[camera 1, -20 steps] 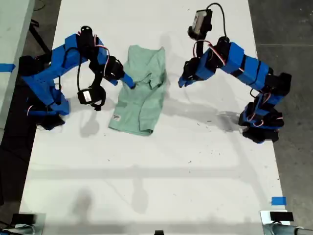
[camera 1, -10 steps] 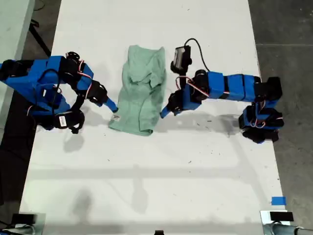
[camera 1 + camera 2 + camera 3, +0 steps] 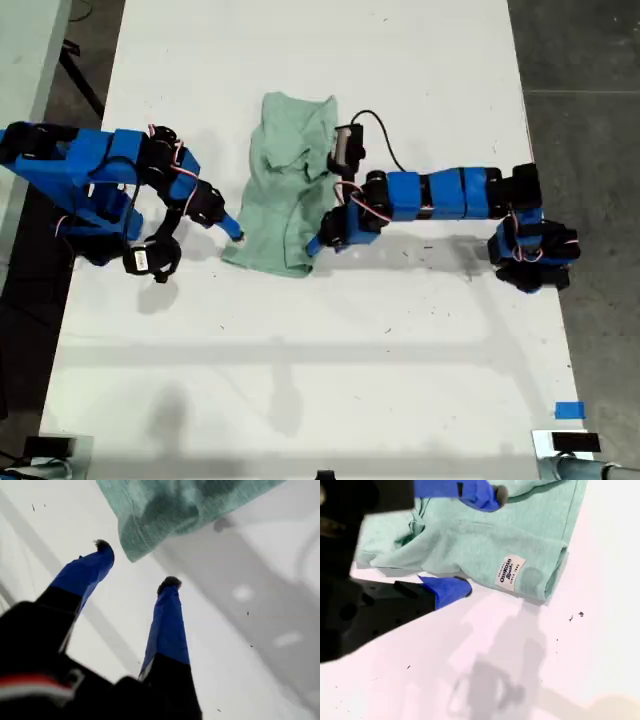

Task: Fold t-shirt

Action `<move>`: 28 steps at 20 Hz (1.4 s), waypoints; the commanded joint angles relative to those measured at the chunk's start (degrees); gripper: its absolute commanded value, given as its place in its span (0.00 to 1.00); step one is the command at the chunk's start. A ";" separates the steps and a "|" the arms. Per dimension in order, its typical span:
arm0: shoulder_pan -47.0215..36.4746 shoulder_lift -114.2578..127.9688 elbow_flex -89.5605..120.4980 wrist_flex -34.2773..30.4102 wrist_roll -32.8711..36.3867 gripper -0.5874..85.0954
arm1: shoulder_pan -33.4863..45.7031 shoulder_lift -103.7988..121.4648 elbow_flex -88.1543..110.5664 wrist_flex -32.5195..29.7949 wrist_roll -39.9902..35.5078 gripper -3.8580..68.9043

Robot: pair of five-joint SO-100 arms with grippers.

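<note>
Where my second tool [image 3: 479,539] straddles the t-shirt [image 3: 485,540], its label [image 3: 509,573] reads.

A long white table [image 3: 300,380] is running from the near edge to the far edge of the exterior view, filling most of it. Small dark specks are lying scattered on its surface, and soft grey shadows are falling across it in broad bands. A piece of blue tape [image 3: 569,410] is sitting near the table's edge at the exterior view's lower right. Grey concrete floor [image 3: 590,120] is showing along the exterior view's right side. At the exterior view's left, a second pale surface [image 3: 25,70] is standing beside the table, with a strip of blue tape [image 3: 14,137] on its edge. Even overhead light is illuminating the scene.
</note>
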 commanded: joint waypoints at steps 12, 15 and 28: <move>-2.29 -15.12 8.61 -16.61 -1.41 0.35 | 0.00 -13.45 -10.63 -9.49 -1.23 0.39; -2.64 -24.26 5.98 -17.40 -1.58 0.28 | 0.35 -21.62 -20.13 -6.68 -2.29 0.39; 7.12 -27.86 -13.80 -8.53 -5.45 0.01 | -1.58 -16.26 -22.59 1.32 -4.92 0.04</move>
